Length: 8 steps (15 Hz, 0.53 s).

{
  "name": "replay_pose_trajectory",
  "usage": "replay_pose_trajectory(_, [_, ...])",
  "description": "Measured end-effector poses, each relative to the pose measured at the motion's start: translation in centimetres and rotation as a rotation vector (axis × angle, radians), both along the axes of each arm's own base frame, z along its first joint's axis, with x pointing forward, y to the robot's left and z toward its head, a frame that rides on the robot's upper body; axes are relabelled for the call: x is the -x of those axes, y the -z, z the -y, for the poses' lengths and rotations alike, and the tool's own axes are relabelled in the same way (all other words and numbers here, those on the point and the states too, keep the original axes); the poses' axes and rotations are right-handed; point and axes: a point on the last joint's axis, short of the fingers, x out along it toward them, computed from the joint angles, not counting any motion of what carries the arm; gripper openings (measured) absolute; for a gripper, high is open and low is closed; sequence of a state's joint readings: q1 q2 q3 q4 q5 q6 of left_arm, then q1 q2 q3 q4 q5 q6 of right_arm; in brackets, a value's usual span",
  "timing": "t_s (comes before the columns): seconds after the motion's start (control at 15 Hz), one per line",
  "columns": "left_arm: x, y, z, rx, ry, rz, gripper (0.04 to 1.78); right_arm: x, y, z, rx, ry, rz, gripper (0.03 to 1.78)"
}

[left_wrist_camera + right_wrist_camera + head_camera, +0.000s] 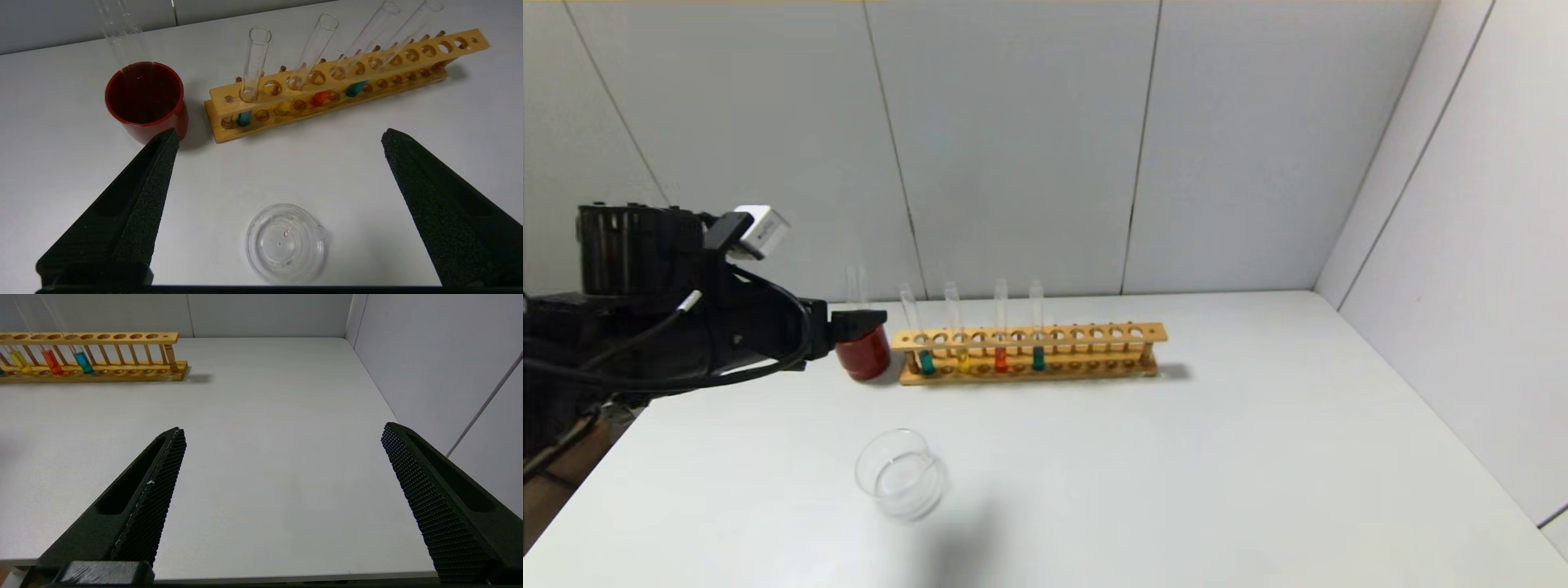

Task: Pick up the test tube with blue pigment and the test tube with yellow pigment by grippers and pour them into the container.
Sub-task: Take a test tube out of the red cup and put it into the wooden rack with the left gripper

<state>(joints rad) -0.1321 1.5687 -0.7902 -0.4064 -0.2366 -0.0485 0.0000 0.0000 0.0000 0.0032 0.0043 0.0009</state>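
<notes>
Left arm reaches in level from the surface's left edge, wrist box on top, cables looping beneath. Left gripper [278, 134] hangs above the surface with its jaws spread wide and nothing between them; in the head view its tip [858, 320] overlaps the top of the dark red cup [864, 353].

Right gripper [282, 430] shows only in its own wrist view: jaws wide, holding nothing, raised over bare surface [261, 457] toward the right edge, well apart from the rack.

Wooden rack [1029, 351] stands along the back edge of the surface, near the left half. Four tubes sit upright-to-leaning in its left-hand holes. Test tube with blue pigment [925, 359] is nearest the rack's left end, just beside the cup. Test tube with yellow pigment [962, 358] stands next to it. Then an orange-red tube [1001, 357] and a darker teal tube [1038, 357].

Container [900, 474], clear and low-walled, rests on the surface nearer the front edge, left of centre, well apart from the rack. In the left wrist view it lies below and between the jaws [286, 243]. A few specks show on its floor; otherwise no liquid seen.
</notes>
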Motion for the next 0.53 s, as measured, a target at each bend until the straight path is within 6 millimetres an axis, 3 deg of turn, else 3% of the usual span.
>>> replay_pose_trajectory(0.27, [-3.7, 2.9, 0.7, -0.004, -0.01, -0.016, 1.75, 0.0, 0.0, 0.0, 0.0, 0.0, 0.0, 1.75])
replay_pose_trajectory(0.53, [-6.0, 4.5, 1.2, 0.008, -0.015, -0.055, 1.75, 0.0, 0.0, 0.0, 0.0, 0.0, 0.0, 1.75])
